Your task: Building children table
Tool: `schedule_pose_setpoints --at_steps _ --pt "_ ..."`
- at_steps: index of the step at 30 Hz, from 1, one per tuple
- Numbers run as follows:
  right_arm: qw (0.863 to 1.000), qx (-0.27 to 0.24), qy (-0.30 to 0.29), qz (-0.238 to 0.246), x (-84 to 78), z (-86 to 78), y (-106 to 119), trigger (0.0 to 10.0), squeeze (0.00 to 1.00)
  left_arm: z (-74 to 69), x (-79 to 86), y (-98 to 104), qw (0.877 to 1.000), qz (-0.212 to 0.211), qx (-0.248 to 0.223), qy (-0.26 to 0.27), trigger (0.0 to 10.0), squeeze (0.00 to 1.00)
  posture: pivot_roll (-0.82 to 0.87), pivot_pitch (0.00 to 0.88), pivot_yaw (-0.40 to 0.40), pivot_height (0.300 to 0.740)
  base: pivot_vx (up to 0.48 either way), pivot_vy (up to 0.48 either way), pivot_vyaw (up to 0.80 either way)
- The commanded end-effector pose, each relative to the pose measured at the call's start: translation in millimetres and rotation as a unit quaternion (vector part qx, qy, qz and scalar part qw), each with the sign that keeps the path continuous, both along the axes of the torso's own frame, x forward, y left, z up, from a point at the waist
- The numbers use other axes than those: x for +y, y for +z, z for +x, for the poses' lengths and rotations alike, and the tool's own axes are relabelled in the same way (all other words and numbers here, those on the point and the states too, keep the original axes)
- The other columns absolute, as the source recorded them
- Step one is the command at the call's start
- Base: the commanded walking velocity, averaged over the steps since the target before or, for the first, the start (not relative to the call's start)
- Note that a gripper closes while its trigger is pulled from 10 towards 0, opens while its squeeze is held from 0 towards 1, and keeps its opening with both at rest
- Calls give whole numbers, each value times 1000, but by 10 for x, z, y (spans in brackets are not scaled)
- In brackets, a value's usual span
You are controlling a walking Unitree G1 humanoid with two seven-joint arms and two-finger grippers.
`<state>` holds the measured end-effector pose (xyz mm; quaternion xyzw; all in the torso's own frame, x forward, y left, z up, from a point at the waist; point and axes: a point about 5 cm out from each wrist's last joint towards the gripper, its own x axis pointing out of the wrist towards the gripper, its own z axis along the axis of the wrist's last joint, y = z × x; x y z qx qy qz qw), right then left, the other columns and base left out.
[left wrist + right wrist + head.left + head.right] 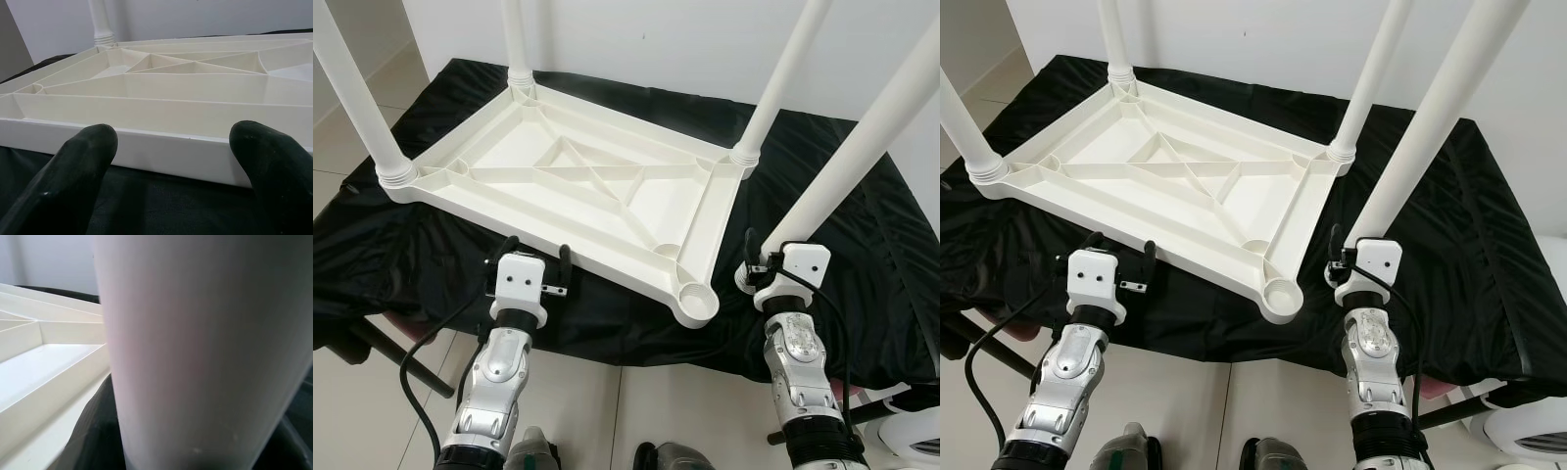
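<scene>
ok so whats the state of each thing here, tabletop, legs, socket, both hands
tabletop: upside down on the black cloth, ribs facing up
three fitted legs: standing upright in their corner sockets
near corner socket: empty, no leg in it yet
fourth leg: loose, held tilted, foot beside the tabletop on the cloth
right hand: shut on the fourth leg
left hand: open, at the tabletop's near edge

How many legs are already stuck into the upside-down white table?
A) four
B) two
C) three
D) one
C: three legs stand in corner sockets of the table top, the near socket is empty, and the right gripper holds the fourth leg beside it.
</scene>
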<state>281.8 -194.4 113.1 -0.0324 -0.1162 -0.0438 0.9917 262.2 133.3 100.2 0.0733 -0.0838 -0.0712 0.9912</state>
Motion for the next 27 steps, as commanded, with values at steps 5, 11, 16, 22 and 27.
schedule_pose_setpoints --at_steps 5,11,16,22,27 --pt "1000 -1 -7 -5 -105 39 74 10000 0 -26 -35 19 999 13 -7 -33 10000 0 64 21 -77 740 0 0 0" --pt "1000 -22 -12 -10 -190 64 228 10000 0 -60 -68 43 998 34 -17 -53 10000 0 64 19 -82 740 0 0 0" --pt "999 -29 -13 -12 -211 73 273 10000 0 -69 -78 54 997 41 -21 -60 10000 0 65 18 -83 740 0 0 0" --pt "998 -66 -5 -5 -233 102 515 10000 0 -95 -133 96 993 65 -33 -93 10000 0 61 19 -84 740 0 0 0" --pt "993 -78 56 62 -49 121 722 10000 0 -90 -185 41 989 97 -26 -106 10000 0 52 28 -81 740 0 0 0"
